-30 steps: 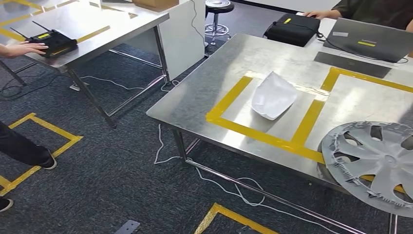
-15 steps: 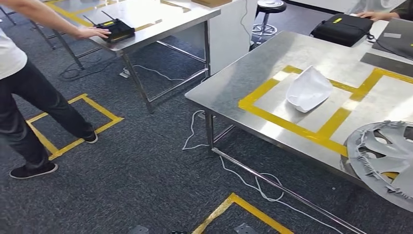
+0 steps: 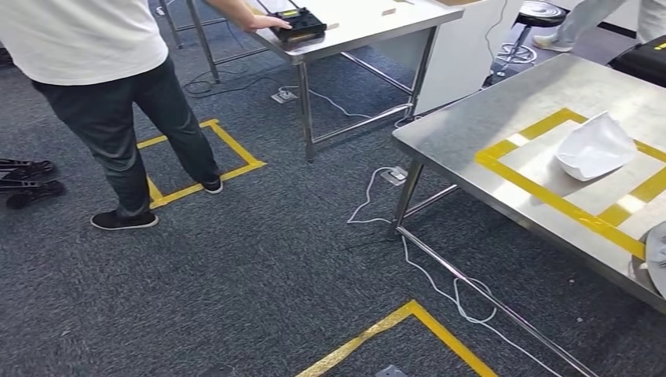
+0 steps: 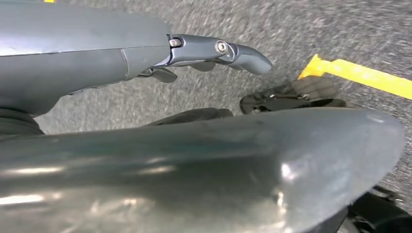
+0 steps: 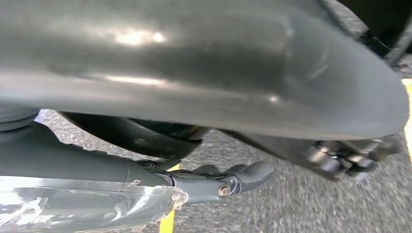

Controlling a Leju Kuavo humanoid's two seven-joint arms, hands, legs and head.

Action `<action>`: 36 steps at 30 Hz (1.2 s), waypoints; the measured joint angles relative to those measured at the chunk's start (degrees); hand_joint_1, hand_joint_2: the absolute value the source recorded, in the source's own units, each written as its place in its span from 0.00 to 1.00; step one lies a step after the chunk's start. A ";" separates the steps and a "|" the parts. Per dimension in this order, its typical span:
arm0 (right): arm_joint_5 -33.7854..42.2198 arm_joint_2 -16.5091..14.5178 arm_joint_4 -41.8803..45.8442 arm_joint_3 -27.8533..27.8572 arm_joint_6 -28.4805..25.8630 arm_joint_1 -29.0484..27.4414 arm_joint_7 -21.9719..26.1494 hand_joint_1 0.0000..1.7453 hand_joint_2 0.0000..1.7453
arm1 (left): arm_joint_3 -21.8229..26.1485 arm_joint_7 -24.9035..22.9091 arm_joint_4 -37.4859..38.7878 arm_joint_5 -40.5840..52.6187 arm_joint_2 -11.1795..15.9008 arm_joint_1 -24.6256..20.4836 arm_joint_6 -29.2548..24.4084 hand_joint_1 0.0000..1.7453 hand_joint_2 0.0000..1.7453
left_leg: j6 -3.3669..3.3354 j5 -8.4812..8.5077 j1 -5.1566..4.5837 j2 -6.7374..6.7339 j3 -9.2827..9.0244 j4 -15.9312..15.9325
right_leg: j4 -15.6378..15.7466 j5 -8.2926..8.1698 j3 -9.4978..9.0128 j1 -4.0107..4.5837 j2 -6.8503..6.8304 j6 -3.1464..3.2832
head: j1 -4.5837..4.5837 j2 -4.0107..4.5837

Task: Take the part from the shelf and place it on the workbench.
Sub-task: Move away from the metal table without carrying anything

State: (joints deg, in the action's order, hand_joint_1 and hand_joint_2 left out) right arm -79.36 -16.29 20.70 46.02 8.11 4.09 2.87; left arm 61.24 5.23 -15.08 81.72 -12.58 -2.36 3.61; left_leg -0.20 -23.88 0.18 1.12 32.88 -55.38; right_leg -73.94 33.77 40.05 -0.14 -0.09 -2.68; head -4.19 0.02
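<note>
Camera swinging left, the white part [image 3: 594, 145] is lying at two o'clock, nearer the released right robot hand [image 5: 214, 180] than the released left robot hand [image 4: 209, 51].

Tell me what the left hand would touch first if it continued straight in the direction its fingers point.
Probably the grey carpet: the left hand hangs empty over it, fingers apart, with nothing between. Depth is hard to judge here.

You see a brushed, dully shining metal workbench [image 3: 503, 110], a smooth white plastic part [image 3: 594, 147] and rough matt grey carpet [image 3: 259, 267]
</note>
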 joint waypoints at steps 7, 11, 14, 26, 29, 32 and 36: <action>-0.27 0.04 0.07 0.26 0.02 0.16 0.40 0.00 0.00 | 0.00 -0.11 0.00 0.61 -0.29 0.17 0.01 0.00 0.00 | 1.40 5.40 -0.12 5.07 4.60 0.17 | 17.80 -2.47 -15.14 0.32 5.81 1.44 | -0.44 0.01; -0.55 0.02 0.05 0.30 0.16 0.09 0.44 0.00 0.00 | 0.00 -0.35 0.00 0.84 -0.27 0.61 0.06 0.00 0.00 | 2.43 3.13 -0.09 3.88 6.07 -1.63 | 18.13 -4.77 -13.25 0.29 2.65 2.70 | -0.98 0.00; -0.75 0.04 0.07 0.31 0.19 -0.06 0.45 0.00 0.00 | 0.00 -0.46 0.00 1.12 -0.28 0.35 0.19 0.00 0.00 | 2.92 -6.09 -0.01 0.28 8.71 -12.36 | 18.12 -6.96 -10.90 0.51 -0.28 3.24 | -1.40 0.00; -0.94 0.07 0.07 0.33 0.12 0.04 0.69 0.00 0.00 | 0.07 1.32 0.00 0.61 -0.16 0.61 -0.16 0.00 0.00 | 0.53 -4.61 -0.12 -3.78 -6.73 1.59 | 14.31 -9.52 -3.95 0.12 -5.84 0.09 | -1.80 0.00; -0.95 0.09 0.07 0.52 0.10 -0.50 0.80 0.00 0.00 | 0.12 2.05 0.00 0.49 -0.11 0.60 -0.15 0.00 0.00 | -0.33 -3.43 -0.17 -1.58 -5.69 1.61 | 3.74 -3.42 -0.15 -0.08 -0.77 -0.49 | -1.55 0.00; -0.98 0.11 0.07 0.83 0.04 -0.69 0.85 0.00 0.00 | 0.13 2.26 0.00 0.44 -0.13 0.72 -0.09 0.00 0.00 | -0.26 -2.47 -0.30 0.81 -4.74 1.58 | 1.50 -3.07 -0.47 0.04 0.11 -0.23 | -1.51 0.00; -1.03 0.11 0.07 1.17 0.01 -0.56 0.95 0.00 0.00 | 0.13 2.72 0.00 0.52 -0.27 0.68 0.01 0.00 0.00 | 0.51 -1.60 -0.26 3.76 -3.76 1.22 | 15.98 -7.42 -9.27 -0.29 4.25 0.51 | -1.55 0.00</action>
State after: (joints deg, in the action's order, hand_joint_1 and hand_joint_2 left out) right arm -80.40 -16.17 20.76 47.19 8.11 3.52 3.82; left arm 61.37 7.96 -15.08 82.25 -12.85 -1.68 3.62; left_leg 0.31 -25.48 -0.08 4.88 29.12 -54.16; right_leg -57.97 26.36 30.79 -0.43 4.16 -2.17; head -5.74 0.02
